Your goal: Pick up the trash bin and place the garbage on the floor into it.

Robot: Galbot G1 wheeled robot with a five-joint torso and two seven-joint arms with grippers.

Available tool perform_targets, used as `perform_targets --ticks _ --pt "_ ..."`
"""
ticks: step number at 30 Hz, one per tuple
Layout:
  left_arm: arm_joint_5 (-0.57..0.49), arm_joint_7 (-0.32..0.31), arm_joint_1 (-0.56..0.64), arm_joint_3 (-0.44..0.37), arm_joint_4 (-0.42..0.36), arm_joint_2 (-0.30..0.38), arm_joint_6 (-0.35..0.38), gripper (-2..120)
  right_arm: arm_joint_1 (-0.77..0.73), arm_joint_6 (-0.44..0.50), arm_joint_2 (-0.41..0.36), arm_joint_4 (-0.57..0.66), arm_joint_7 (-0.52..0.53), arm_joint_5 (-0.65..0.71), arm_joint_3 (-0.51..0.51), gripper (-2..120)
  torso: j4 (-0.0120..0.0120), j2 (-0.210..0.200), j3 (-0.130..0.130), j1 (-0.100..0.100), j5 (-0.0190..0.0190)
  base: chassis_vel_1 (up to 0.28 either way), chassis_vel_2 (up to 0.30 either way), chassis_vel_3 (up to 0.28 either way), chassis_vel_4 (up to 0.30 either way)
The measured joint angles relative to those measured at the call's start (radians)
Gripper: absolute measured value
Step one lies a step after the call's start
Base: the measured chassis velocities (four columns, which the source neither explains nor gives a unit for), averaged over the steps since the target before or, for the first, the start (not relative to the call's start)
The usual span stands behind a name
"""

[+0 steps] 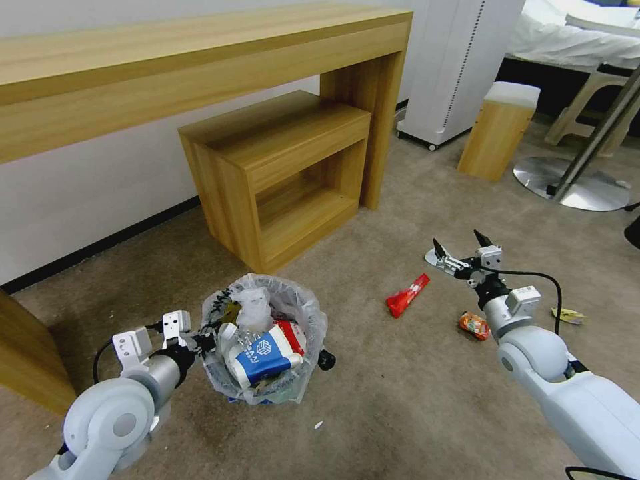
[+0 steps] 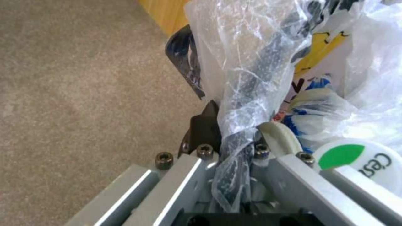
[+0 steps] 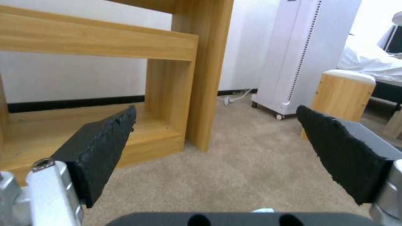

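Left tool (image 1: 203, 341) clamping rim of one trash bin (image 1: 303, 313). Right tool (image 1: 461, 248) hovering, gaping wide, empty. Floor (image 1: 413, 393) carrying several pieces: red wrapper (image 1: 407, 295), orange packet (image 1: 474, 325), yellow wrapper (image 1: 567, 315), whitish piece.

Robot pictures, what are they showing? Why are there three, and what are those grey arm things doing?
It is a robot with two arms, tidying up a room. The big picture comes from a camera on its head, looking down at the carpet. The other two come from cameras on its wrists, so you see its fingers up close.

The left gripper pinches the rim of the trash bin, which is lined with a crinkly plastic bag and already full of rubbish. The right gripper hangs open above the floor, holding nothing. Near it lie a red wrapper, a crushed orange packet and a yellow wrapper.
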Motion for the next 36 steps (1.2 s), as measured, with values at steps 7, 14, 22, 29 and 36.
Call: perform_targets --ticks 7,14,22,29,36 --pt "0.001 0.000 0.003 0.000 0.000 -0.002 0.000 0 0.006 0.006 0.001 -0.004 -0.009 0.000 -0.004 98 0.0000 0.000 0.000 0.000 0.0000 0.000 0.000 0.000 0.000" --pt "0.002 0.000 0.001 0.000 0.003 -0.003 0.000 0 0.010 0.016 0.005 -0.015 -0.019 -0.003 -0.009 98 0.0000 0.000 0.000 0.000 0.0000 0.000 0.000 0.000 0.000" --pt "0.005 0.000 0.001 0.003 0.006 -0.007 0.000 0 0.011 0.023 0.005 -0.023 -0.024 -0.005 -0.012 98 0.0000 0.000 0.000 0.000 0.0000 0.000 0.000 0.000 0.000" --pt "0.006 0.000 0.000 0.003 0.006 -0.007 0.000 0 0.014 0.030 0.006 -0.030 -0.029 -0.007 -0.013 97 0.0001 0.000 0.000 0.000 0.0000 0.000 0.000 0.000 0.000" --pt "0.006 0.000 0.004 0.000 0.002 -0.008 -0.001 0 0.015 0.034 0.010 -0.032 -0.030 -0.010 -0.013 98 0.0000 0.000 0.000 0.000 -0.0001 0.000 0.000 0.000 0.000"
